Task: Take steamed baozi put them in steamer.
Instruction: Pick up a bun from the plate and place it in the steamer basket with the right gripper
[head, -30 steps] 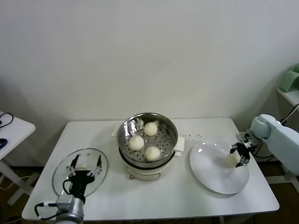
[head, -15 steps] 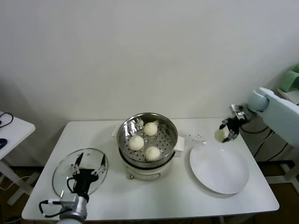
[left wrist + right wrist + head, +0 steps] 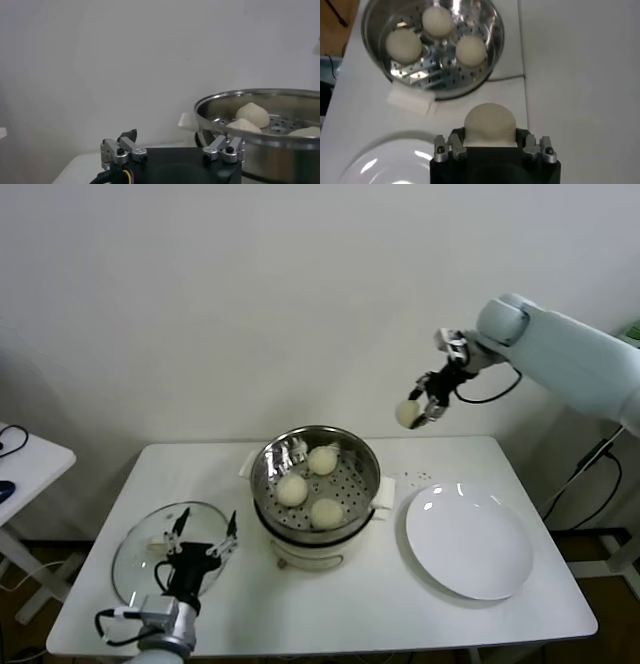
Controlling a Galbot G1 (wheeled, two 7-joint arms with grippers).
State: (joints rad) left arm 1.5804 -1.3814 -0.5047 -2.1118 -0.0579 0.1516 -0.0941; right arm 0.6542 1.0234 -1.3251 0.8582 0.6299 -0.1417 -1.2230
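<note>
We see the right gripper point(image 3: 421, 404) raised high above the table point(image 3: 360, 604), up and to the right of the steamer point(image 3: 268, 484), with its jaws closed on 1 baozi point(image 3: 407, 414). In the right wrist view the held baozi point(image 3: 489, 123) sits squarely between the 2 fingers point(image 3: 451, 148), its domed top sticking out past them.

The steamer stands at the centre of the table on its cream-white pot base point(image 3: 310, 552). 3 baozi point(image 3: 292, 489) lie on its perforated floor, apart from one another: 1 at the far side, 1 to the left, 1 at the near side. The near-right part of the floor is bare.

To the right of the steamer lies a white plate point(image 3: 470, 542), with nothing on it. A small white folded pad point(image 3: 385, 491) lies between the steamer's rim and the plate, touching the pot. A few tiny dark specks mark the table just beyond the plate.

At the near left a glass lid point(image 3: 135, 546) lies flat on the table. The left gripper point(image 3: 200, 534) waits over its right part, fingers spread apart and holding nothing. Nothing stands in the air between the carried baozi and the steamer's open top.
</note>
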